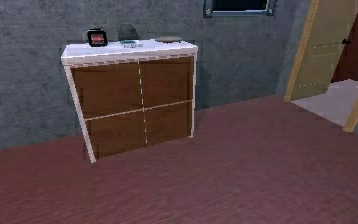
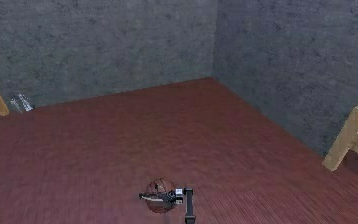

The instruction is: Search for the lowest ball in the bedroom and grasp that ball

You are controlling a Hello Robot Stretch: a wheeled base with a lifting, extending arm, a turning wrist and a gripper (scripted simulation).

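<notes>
A small round brownish ball [image 2: 159,187] with dark lines sits low in the arm side view, just left of the middle, over the red-brown floor. The gripper [image 2: 150,197] reaches in from the dark arm [image 2: 192,206] at the bottom edge, and its fingers lie right at the ball. I cannot tell whether the gripper holds the ball or the ball rests on the floor.
A white-topped cabinet [image 1: 137,95] with brown doors stands against the grey wall, carrying a small red-and-black object [image 1: 96,38] and a dish [image 1: 130,43]. An open doorway [image 1: 332,50] is at the forward view's right. A wooden frame [image 2: 352,135] stands at the arm side view's right; a small grey thing [image 2: 22,102] lies by the far wall.
</notes>
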